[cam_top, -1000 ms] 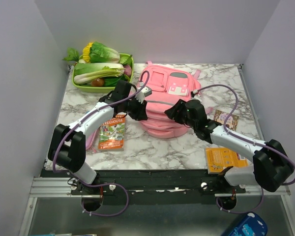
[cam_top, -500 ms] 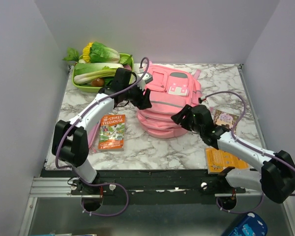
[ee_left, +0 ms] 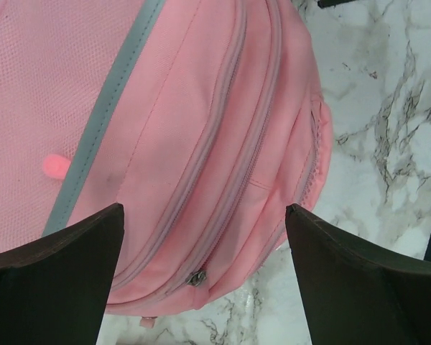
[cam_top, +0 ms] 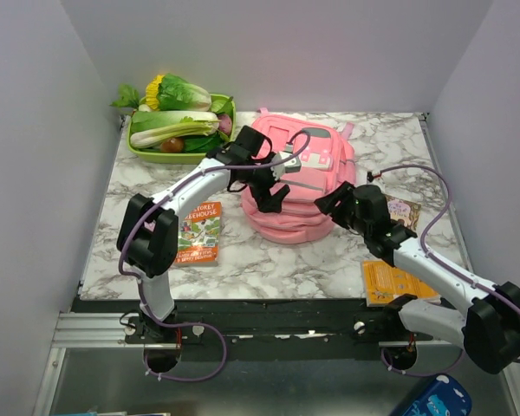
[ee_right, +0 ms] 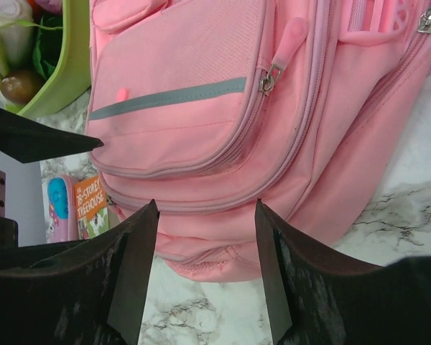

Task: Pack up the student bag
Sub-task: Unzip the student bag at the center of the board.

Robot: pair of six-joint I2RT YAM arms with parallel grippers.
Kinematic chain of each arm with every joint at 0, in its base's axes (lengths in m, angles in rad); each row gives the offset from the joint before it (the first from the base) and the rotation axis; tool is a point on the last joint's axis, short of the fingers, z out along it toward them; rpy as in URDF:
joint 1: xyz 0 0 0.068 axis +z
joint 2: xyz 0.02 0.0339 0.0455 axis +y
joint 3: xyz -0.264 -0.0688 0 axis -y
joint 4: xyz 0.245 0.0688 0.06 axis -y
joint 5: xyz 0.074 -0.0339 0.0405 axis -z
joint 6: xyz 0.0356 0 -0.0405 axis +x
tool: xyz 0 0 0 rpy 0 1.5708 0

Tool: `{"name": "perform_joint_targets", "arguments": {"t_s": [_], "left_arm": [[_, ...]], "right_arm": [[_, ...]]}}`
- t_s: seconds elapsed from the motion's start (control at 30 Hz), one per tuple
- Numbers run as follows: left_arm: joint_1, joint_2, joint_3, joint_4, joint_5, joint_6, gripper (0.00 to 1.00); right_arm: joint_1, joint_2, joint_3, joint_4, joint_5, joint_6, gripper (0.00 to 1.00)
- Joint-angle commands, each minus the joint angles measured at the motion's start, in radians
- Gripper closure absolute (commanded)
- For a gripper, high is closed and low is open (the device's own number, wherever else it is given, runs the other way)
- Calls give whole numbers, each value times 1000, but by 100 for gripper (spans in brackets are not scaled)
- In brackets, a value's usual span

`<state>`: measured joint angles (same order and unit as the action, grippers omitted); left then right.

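The student bag (cam_top: 299, 195) is a large pink backpack lying in the middle of the marble table, zips shut. My left gripper (cam_top: 275, 196) hovers over its front, open wide. In the left wrist view the left gripper (ee_left: 201, 215) straddles the bag's (ee_left: 201, 129) lower zip lines, and a metal zip pull (ee_left: 195, 277) lies between the fingers, untouched. At the bag's right side my right gripper (cam_top: 325, 201) is open. In its own view the right gripper (ee_right: 205, 207) frames the bag's (ee_right: 201, 108) bottom edge and holds nothing.
A green tray (cam_top: 135, 149) of vegetables stands at the back left. A Treehouse book (cam_top: 198, 232) lies left of the bag, with a pink-and-blue pencil case (ee_right: 56, 208) beside it. An orange book (cam_top: 390, 280) and a small booklet (cam_top: 400, 208) lie at the right.
My left gripper swung right from the bag's left edge onto its front and opened wide. The right arm drew back a little to the right, its jaws slightly wider.
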<state>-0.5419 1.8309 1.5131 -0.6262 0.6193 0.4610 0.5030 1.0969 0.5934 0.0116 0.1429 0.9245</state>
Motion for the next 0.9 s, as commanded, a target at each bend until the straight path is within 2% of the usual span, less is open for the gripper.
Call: {"name": "perform_joint_targets", "arguments": {"t_s": [0.0, 0.2, 0.37, 0.63, 0.73, 0.77, 0.87], "left_arm": [[-44, -30, -1, -28, -82, 169, 1], [-78, 4, 2, 46, -181, 166, 2], [-81, 31, 6, 77, -217, 166, 10], [-84, 24, -37, 181, -260, 139, 16], [-105, 30, -57, 200, -291, 157, 23], [-112, 34, -62, 203, -296, 166, 31], [-124, 56, -73, 207, -314, 180, 33]], "right_arm": [[-18, -14, -14, -9, -22, 11, 35], [-18, -9, -10, -1, -39, 17, 35], [-21, -23, -23, 7, -45, 19, 36], [-21, -25, -40, 30, -62, 23, 36], [-23, -26, -44, 36, -63, 28, 37], [-23, -26, -44, 37, -62, 30, 37], [-24, -26, -40, 37, -65, 28, 37]]}}
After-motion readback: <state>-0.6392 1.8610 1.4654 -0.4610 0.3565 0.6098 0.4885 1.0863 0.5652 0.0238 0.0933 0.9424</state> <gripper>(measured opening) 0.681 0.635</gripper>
